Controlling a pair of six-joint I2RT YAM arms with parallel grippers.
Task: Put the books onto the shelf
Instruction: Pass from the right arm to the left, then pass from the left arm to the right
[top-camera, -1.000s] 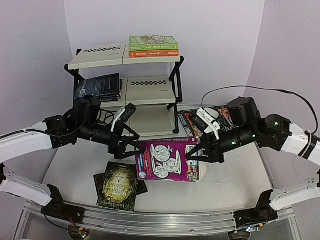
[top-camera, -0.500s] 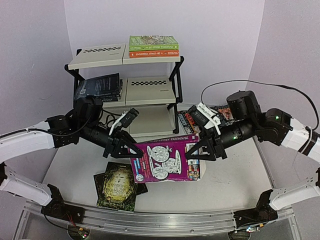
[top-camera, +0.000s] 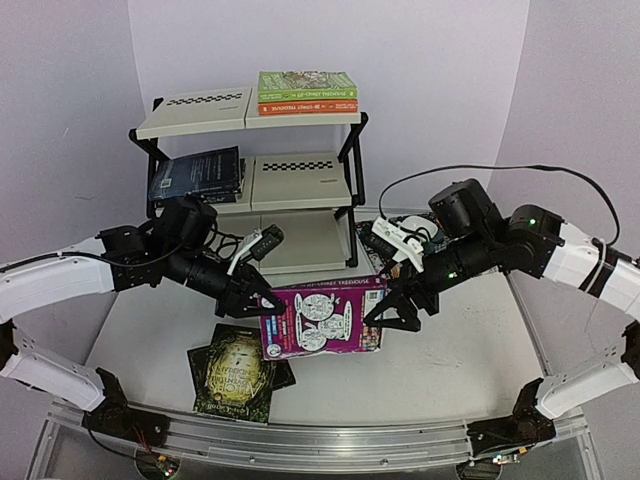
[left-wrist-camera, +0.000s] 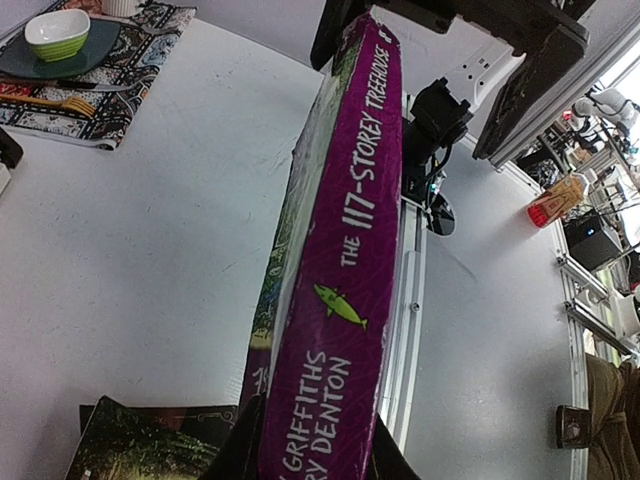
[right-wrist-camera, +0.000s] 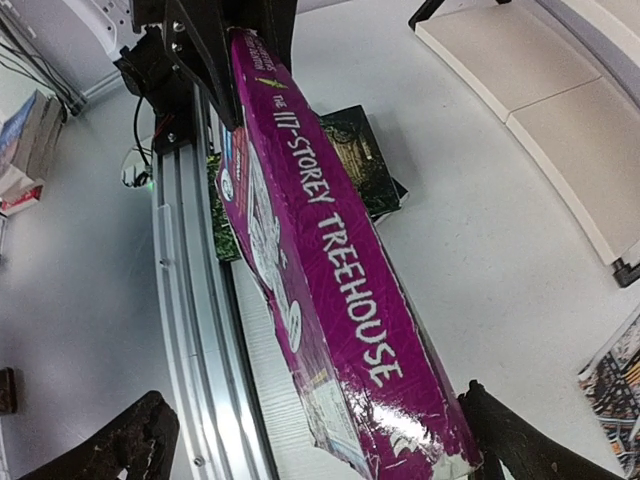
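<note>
Your left gripper (top-camera: 257, 297) is pinching one purple book (top-camera: 320, 322) at its left end. In the left wrist view, its two fingers (left-wrist-camera: 243, 455) are pressed against the covers on either side of the spine.

Your right gripper (top-camera: 393, 310) is spread wide at the book's right end. One finger stands on each side of the book and neither clamps it, so only one of your two grippers holds anything.

The book stands upright on its long edge with its cover facing the near edge of the table (top-camera: 455, 350). It sits over the middle of the table, in front of the bottom tier of the shelf (top-camera: 195, 115). You cannot tell whether its lower edge touches the table.

Just left of the book, toward the near edge, two green-gold books (top-camera: 238, 368) lie flat. One rests askew on the other.

The shelf has three tiers and stands at the far edge, left of centre. On the right panel of its top tier, one green book (top-camera: 307, 82) lies flat on one orange book (top-camera: 307, 106). On the left panel of the middle tier sits a small stack of dark books (top-camera: 200, 172). There are at least two, but the exact number is unclear.

One patterned mat (top-camera: 378, 242) lies beside the shelf's right legs, partly hidden by your right arm. The left wrist view shows one green bowl (left-wrist-camera: 57, 32) on it.
</note>
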